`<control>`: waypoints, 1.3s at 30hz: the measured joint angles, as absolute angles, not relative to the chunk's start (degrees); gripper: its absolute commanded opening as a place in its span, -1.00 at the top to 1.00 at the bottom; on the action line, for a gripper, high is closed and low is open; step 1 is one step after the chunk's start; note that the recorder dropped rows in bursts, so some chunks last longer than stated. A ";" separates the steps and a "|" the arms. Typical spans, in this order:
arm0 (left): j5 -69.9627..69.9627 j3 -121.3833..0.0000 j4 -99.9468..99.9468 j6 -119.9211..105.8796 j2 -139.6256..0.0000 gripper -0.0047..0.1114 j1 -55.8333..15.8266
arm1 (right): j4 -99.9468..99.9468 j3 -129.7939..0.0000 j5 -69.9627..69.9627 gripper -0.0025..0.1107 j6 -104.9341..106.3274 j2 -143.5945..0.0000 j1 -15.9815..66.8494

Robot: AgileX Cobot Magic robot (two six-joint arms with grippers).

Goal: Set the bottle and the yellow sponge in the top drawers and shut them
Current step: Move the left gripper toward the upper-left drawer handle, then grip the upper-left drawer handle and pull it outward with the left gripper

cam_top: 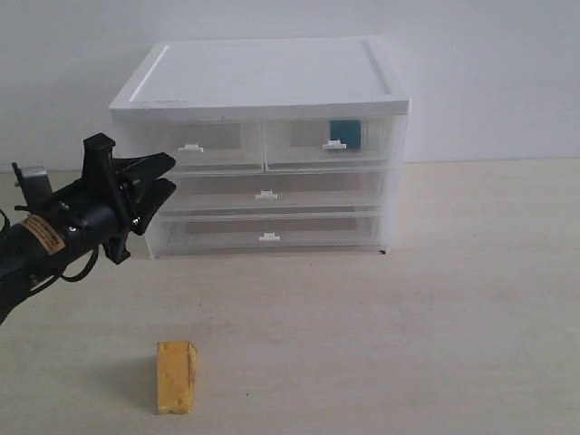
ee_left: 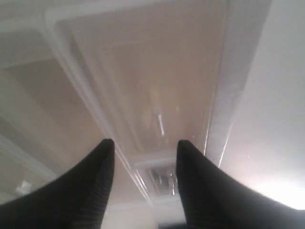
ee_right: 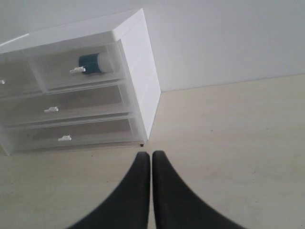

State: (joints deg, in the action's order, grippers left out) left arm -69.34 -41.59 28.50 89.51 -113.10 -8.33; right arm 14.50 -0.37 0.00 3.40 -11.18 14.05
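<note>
Near the left front corner of the cabinet point(cam_top: 272, 77), the left pincer point(cam_top: 167, 176) hangs released, jaws apart and nothing between them. The right pincer point(ee_right: 151, 155) is clenched and empty above the table point(ee_right: 228, 143). Inside the shut right top drawer point(cam_top: 299, 140) lies the bottle point(cam_top: 344, 134). The left drawer point(cam_top: 222, 138) is shut too, and the sponge point(cam_top: 177, 376) stands on end on the table, well apart. Risk: that drawer's small tab point(cam_top: 190, 147) may slip from the jaws, or a pull may drag the likely light cabinet.

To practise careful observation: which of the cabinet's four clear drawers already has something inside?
The top right drawer in the exterior view: the teal bottle shows through its front. The top left drawer and both full-width drawers below look empty.
</note>
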 measured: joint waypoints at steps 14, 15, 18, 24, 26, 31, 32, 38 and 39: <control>-69.34 -48.00 24.93 92.90 -117.02 0.17 -11.98 | 14.50 -0.37 0.34 0.96 3.40 -11.18 14.05; -69.34 -48.50 24.67 92.90 -117.16 0.19 -12.08 | 14.50 -0.37 0.34 0.96 3.40 -11.18 14.05; -69.34 -49.56 24.16 92.90 -117.36 0.33 -12.08 | 14.50 -0.37 0.34 0.96 3.40 -11.18 14.05; -69.09 -49.95 23.28 92.90 -117.60 0.84 -12.08 | 14.50 -0.37 0.34 0.96 3.40 -11.18 14.05; -68.84 -49.95 23.16 92.90 -117.85 0.85 -12.08 | 14.50 -0.37 0.34 0.96 3.40 -11.18 14.05; -69.27 -48.87 23.28 93.26 -117.73 0.85 -12.08 | 14.50 -0.37 0.34 0.96 3.40 -11.18 14.05; -69.38 -48.49 23.28 93.26 -117.50 0.85 -12.08 | 14.50 -0.37 0.34 0.96 3.40 -11.18 14.05; -68.92 -43.32 25.43 93.26 -113.37 0.85 -12.12 | 14.50 -0.37 0.34 0.96 3.40 -11.18 14.05; -68.84 -42.42 25.57 93.26 -112.65 0.85 -12.12 | 14.50 -0.37 0.34 0.96 3.40 -11.18 14.05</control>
